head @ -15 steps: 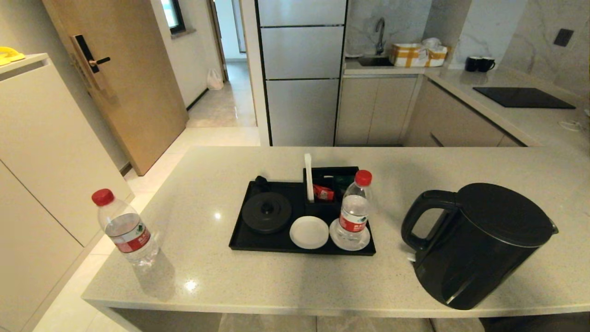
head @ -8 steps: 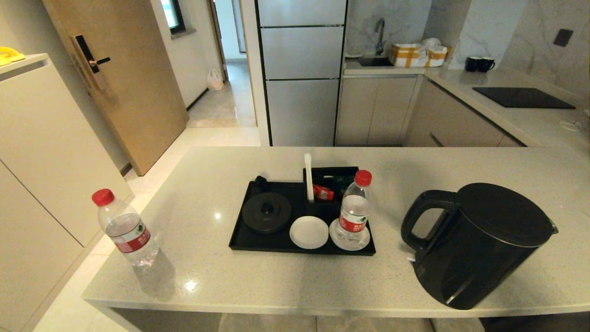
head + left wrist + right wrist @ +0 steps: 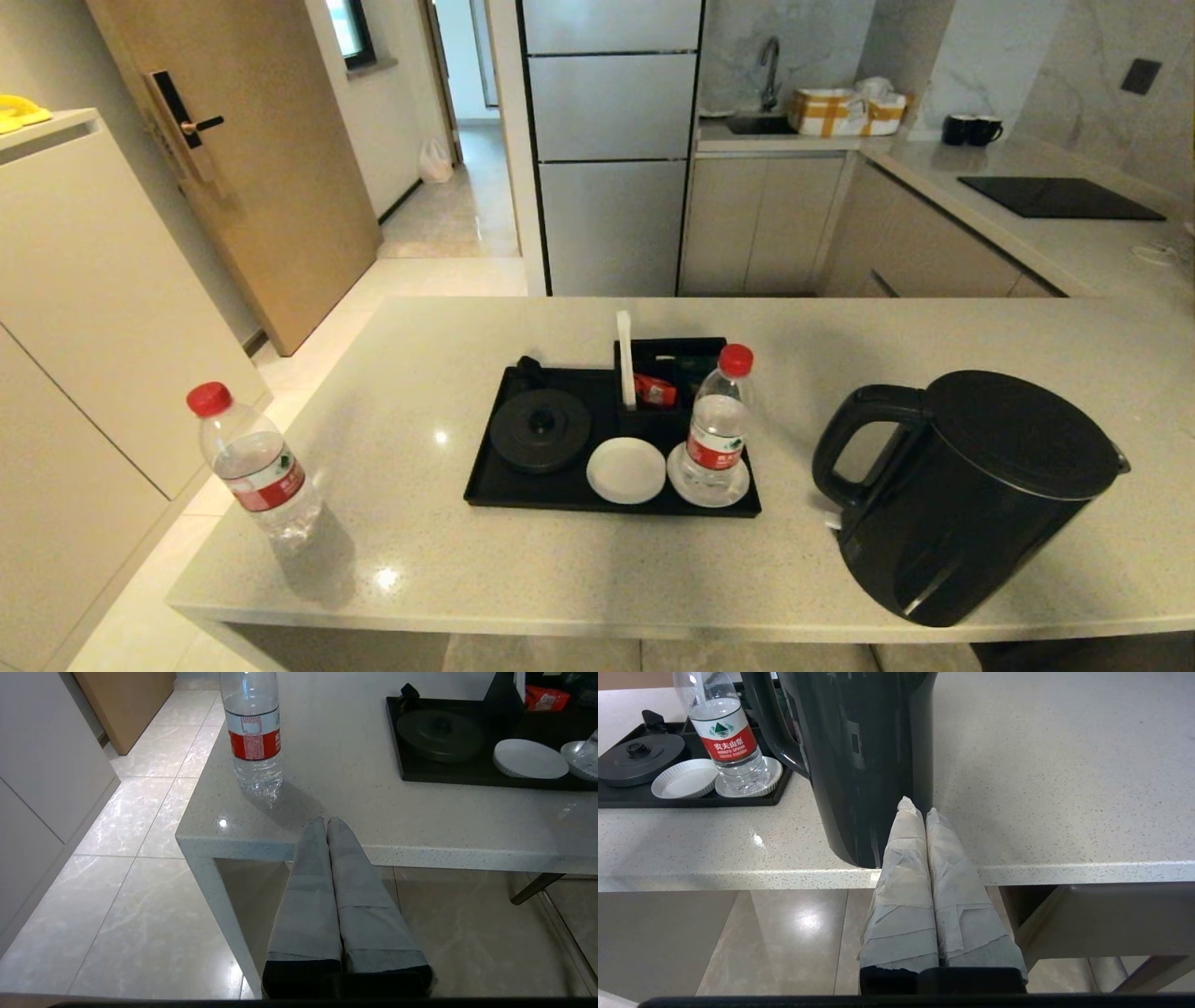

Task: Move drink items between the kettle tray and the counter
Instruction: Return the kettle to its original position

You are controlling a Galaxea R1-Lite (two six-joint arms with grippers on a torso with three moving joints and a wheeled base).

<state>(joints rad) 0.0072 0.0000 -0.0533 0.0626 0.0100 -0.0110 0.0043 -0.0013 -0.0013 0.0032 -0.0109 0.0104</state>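
Observation:
The black kettle stands on the beige counter at the front right, its handle toward the black kettle tray. One red-capped water bottle stands on the tray's right white coaster. A second bottle stands on the counter near its front left corner. In the left wrist view my left gripper is shut and empty, at the counter's front edge, short of that bottle. My right gripper is shut and empty, just before the kettle. Neither gripper shows in the head view.
The tray also holds a round black kettle base, an empty white coaster and a black sachet box. Far behind are two black mugs, a black cooktop and a sink. The floor drops off left of the counter.

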